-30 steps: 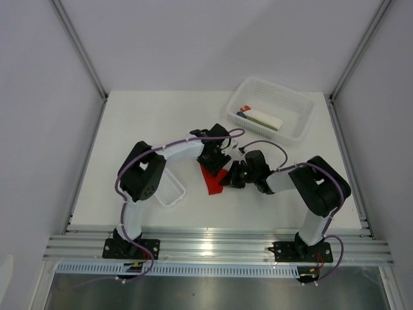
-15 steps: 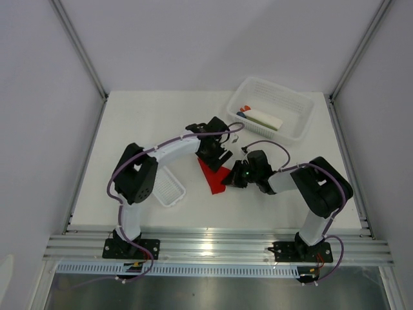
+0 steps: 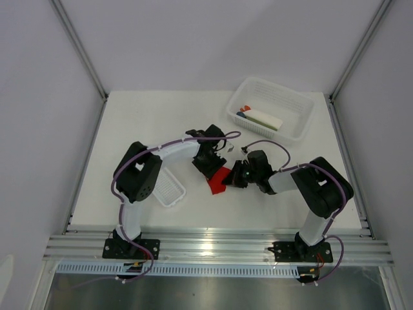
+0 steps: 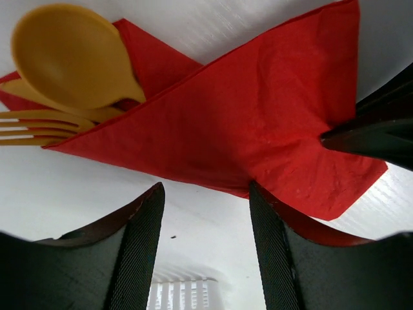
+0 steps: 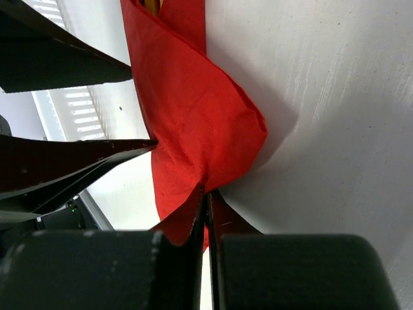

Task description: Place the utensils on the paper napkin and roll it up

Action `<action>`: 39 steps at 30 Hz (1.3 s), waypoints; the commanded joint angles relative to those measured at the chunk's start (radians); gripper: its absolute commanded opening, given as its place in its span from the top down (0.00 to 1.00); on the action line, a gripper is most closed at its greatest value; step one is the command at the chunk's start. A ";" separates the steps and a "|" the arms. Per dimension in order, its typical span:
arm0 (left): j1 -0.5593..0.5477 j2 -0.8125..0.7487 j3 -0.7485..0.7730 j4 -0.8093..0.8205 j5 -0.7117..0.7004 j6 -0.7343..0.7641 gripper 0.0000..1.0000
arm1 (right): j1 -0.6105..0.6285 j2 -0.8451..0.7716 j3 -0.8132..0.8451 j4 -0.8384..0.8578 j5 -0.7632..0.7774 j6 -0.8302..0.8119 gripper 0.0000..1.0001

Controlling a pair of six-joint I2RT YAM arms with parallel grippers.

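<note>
1. The paper napkin lies on the table between the two arms, folded over the utensils. Only the orange spoon, the tines of the fork and the end of a third utensil stick out of one end.
2. The right gripper has its jaws pressed together on the napkin's edge, at the end opposite the utensil heads, so it pins that end down.
3. The left gripper stands with its jaws partly apart and nothing between them. The folded napkin lies just ahead of its fingertips, near but not clamped.
4. The relation that matters: the bundle's long axis runs crosswise in the left wrist view, from the spoon at one side to the pinched end at the other. That is about the same line along which the left jaws open.
5. Judgement: rolling has to turn the paper about that long axis, so the left gripper, nearer the loose flap and the utensil heads, is the one placed to push or tuck it over while the right holds the far end
</note>
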 commanded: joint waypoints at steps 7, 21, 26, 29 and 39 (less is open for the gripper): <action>0.002 0.032 0.009 0.010 0.037 -0.032 0.41 | -0.005 0.006 -0.008 0.000 0.016 -0.032 0.70; 0.002 0.039 0.028 0.006 0.047 -0.030 0.41 | 0.014 0.125 0.018 0.075 -0.049 0.012 0.66; 0.004 0.036 0.023 0.006 0.042 -0.029 0.41 | 0.012 0.107 0.011 0.079 -0.040 0.024 0.84; 0.002 0.032 0.022 0.007 0.039 -0.027 0.41 | 0.009 0.095 0.009 0.076 -0.041 0.027 0.95; 0.018 -0.068 0.039 -0.013 0.008 0.005 0.33 | 0.003 0.004 0.008 0.076 -0.026 0.017 1.00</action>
